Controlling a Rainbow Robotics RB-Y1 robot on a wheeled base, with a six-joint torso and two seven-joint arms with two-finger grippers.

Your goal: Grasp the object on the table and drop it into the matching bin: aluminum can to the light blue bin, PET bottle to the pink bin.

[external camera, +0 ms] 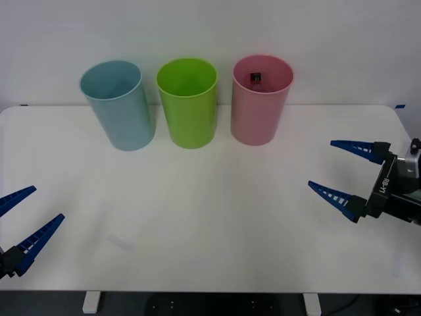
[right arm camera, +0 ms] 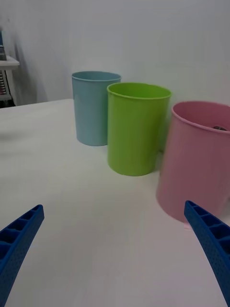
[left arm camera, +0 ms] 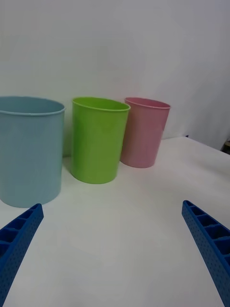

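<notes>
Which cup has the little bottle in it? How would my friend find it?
Look at the white table and find the three tall cups standing in a row along its far edge. The one you want is the pink bin, at the robot's right end beside the green bin; it alone has something small and dark inside.

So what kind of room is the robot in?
Probably a lab or test room. There's a plain white table against a bare white wall, with just three coloured bins lined up: light blue bin, green bin and pink bin.
</notes>
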